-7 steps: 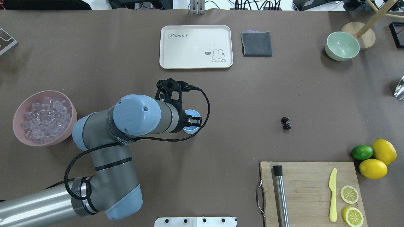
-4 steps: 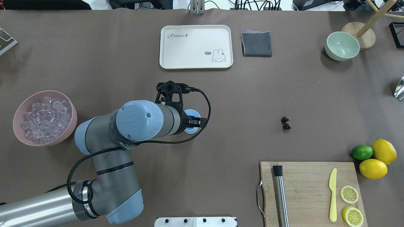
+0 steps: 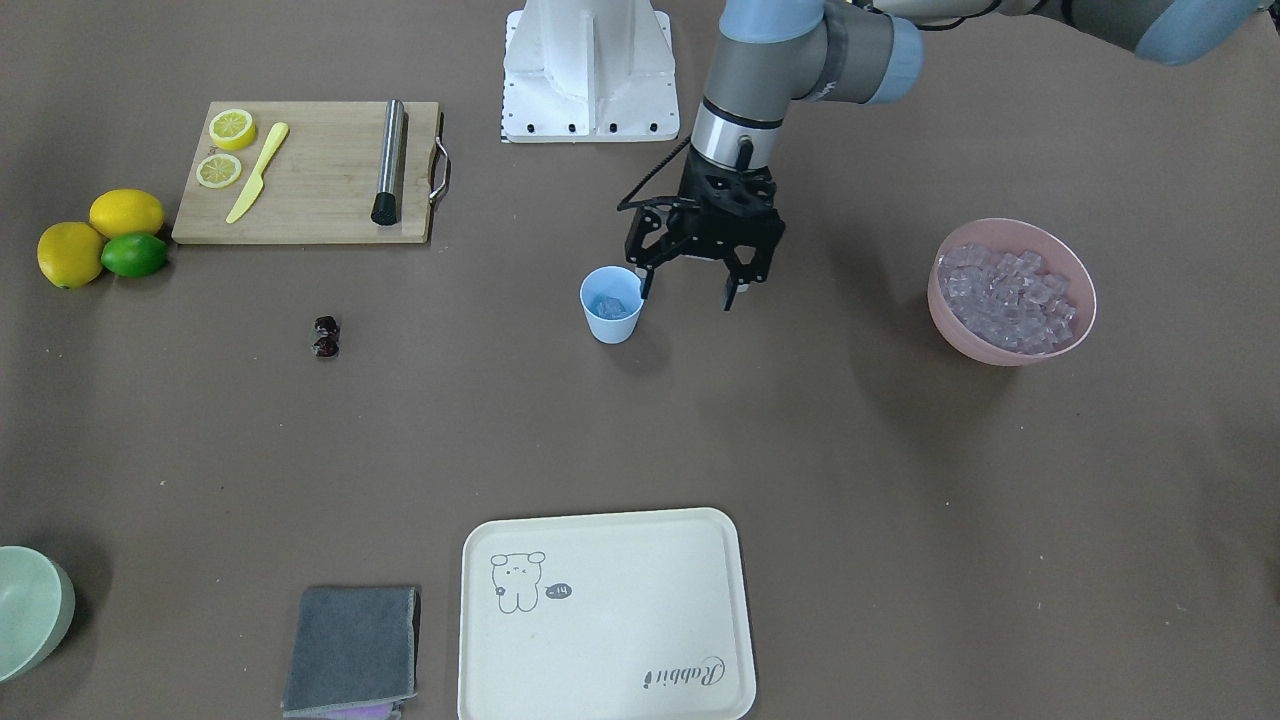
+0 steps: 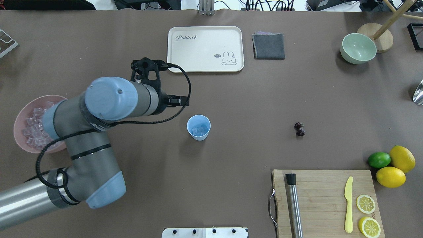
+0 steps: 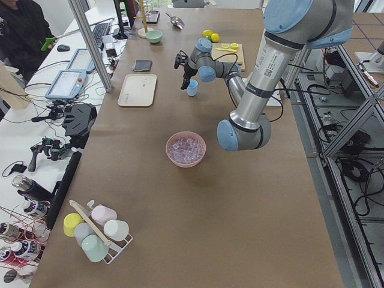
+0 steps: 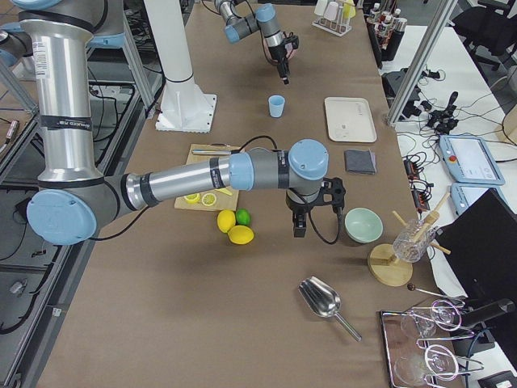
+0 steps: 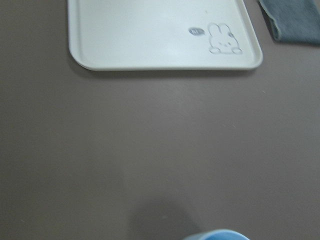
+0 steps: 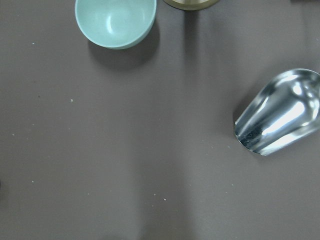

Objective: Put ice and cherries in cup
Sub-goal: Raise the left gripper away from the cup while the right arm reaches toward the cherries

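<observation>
- Cherries (image 4: 299, 129), at 3 o'clock from cup (image 4: 198, 127): light, glossy, likely to roll, soft; best pinched gently at the join.
- Cup holds some ice (image 4: 198, 131); bowl (image 3: 988, 354) at 9 o'clock is heaped with more.
- Left gripper (image 3: 688, 296) spread, empty, near cup's 10 o'clock; right gripper (image 6: 297, 229): cannot tell.

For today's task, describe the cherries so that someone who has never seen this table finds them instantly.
Find the wooden cutting board. Beyond its far edge, toward the light blue cup, the cherries lie alone. They are a tiny, dark red, glossy joined pair, much smaller than the lemons and lime.
</observation>
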`<action>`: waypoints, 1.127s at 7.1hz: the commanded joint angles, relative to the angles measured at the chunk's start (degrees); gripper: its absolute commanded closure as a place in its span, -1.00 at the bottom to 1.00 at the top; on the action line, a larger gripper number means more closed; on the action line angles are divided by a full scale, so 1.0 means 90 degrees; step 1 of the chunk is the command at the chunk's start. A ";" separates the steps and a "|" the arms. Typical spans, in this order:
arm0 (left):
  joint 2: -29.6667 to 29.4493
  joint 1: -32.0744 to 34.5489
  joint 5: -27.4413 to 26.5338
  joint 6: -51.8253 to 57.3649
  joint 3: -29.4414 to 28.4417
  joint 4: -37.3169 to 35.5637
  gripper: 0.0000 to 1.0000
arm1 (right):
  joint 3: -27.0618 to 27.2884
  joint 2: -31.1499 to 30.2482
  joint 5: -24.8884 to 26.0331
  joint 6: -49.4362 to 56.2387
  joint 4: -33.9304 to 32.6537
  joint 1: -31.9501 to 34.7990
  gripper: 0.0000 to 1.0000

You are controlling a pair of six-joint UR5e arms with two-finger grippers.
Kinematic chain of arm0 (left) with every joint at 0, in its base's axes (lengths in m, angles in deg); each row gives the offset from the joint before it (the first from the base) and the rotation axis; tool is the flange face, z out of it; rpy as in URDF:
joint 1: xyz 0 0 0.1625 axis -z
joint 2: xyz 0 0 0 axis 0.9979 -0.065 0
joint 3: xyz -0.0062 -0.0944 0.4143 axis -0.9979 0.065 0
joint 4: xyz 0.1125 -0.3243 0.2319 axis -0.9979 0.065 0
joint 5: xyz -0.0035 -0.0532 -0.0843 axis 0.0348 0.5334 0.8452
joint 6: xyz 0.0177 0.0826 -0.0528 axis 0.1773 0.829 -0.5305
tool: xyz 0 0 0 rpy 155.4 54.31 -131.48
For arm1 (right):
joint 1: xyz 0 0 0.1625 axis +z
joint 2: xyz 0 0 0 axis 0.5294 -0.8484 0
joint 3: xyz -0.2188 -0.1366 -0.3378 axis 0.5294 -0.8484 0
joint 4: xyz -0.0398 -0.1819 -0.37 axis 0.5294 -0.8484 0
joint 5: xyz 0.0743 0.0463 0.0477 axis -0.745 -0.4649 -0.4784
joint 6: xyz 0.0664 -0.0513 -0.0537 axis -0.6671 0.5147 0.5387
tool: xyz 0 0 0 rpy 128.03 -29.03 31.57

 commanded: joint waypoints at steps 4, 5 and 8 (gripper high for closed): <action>0.0547 0.1953 0.0875 0.1754 0.0631 -0.0792 -0.95 | 0.0193 0.0702 0.1662 -0.4085 0.2282 -0.2893 -1.00; 0.0586 0.1965 0.0838 0.1783 0.0602 -0.0743 -0.95 | 0.0174 0.1006 0.2180 -0.4685 0.2293 -0.3645 -1.00; 0.0714 0.1965 0.0838 0.1783 0.0455 -0.0753 -0.96 | 0.0193 0.1224 0.2963 -0.5189 0.2293 -0.4782 -1.00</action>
